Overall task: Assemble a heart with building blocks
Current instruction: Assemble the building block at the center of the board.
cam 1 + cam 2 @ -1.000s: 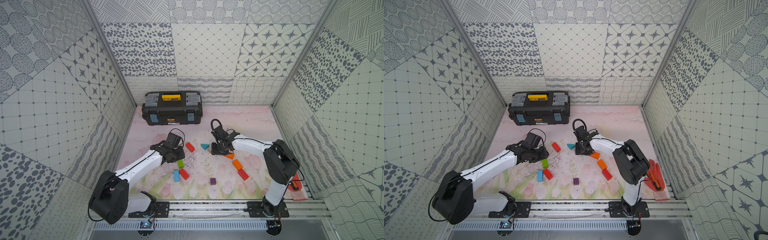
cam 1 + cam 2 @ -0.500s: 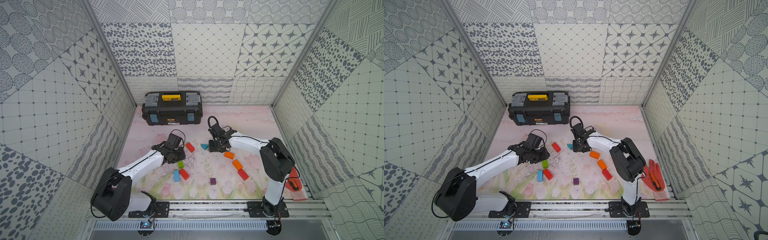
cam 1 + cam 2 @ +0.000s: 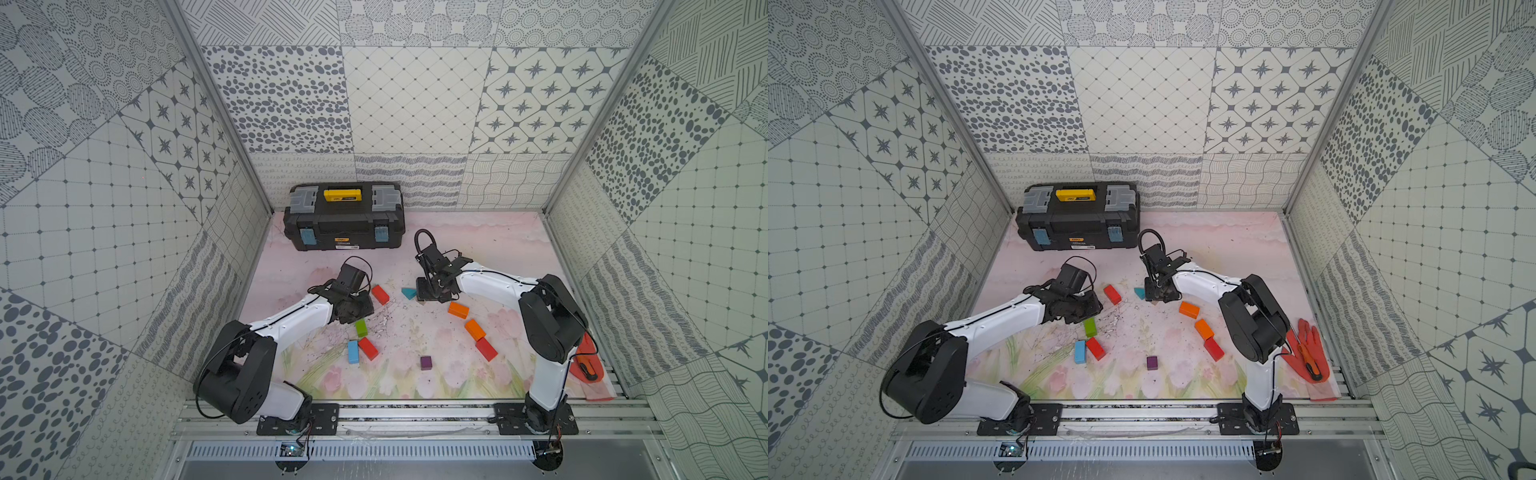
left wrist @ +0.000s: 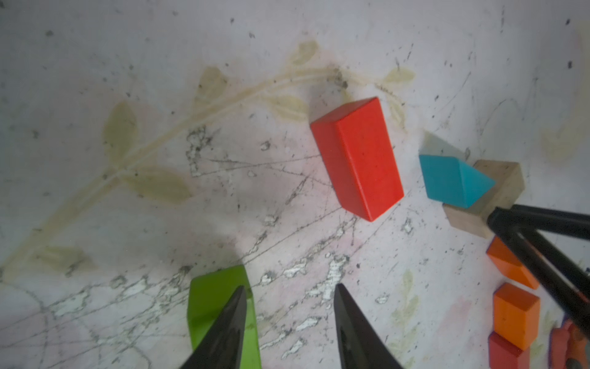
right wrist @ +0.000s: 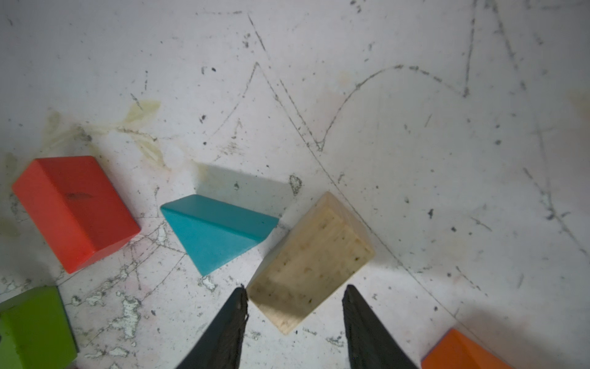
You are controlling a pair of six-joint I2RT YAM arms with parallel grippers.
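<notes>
The building blocks lie spread in a loose ring on the mat. On one side are a red brick (image 3: 380, 294), a green brick (image 3: 361, 328), a blue brick (image 3: 353, 351) and a red brick (image 3: 368, 348). On the other are two orange bricks (image 3: 458, 310) (image 3: 475, 329) and a red one (image 3: 486, 349). The purple cube (image 3: 426, 362) sits at the front. My right gripper (image 5: 296, 289) is open over a corner of the plain-wood brick (image 5: 311, 260), which lies against the teal triangle (image 5: 217, 233). My left gripper (image 4: 290, 289) is open and empty, one finger above the green brick (image 4: 217, 297).
A black toolbox with a yellow handle (image 3: 344, 222) stands at the back left. A red glove with an orange-handled tool (image 3: 1308, 353) lies at the front right, by the wall. Patterned walls close in three sides.
My right gripper has shifted a little left toward the teal triangle. The left arm has moved too, bringing its gripper a little lower.
</notes>
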